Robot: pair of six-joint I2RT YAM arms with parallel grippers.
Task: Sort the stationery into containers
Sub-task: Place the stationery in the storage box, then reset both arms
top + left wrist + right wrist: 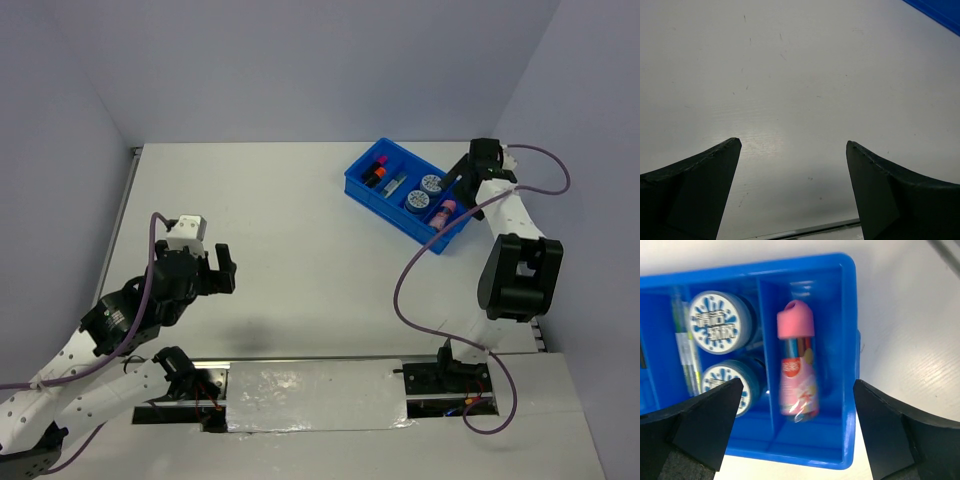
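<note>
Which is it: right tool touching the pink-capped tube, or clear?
Apart. Right wrist view: the right tool is open, and bare blue tray shows between each finger and the pink-capped tube lying in the end compartment.

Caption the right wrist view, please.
Right gripper, jaws open, over the blue tray; pink-capped cylinder alone in the end compartment, two round tubs in the next.

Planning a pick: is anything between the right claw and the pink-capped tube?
Nothing visible. The right claw is open directly above the tube, which lies alone in an end compartment of the tray.
</note>
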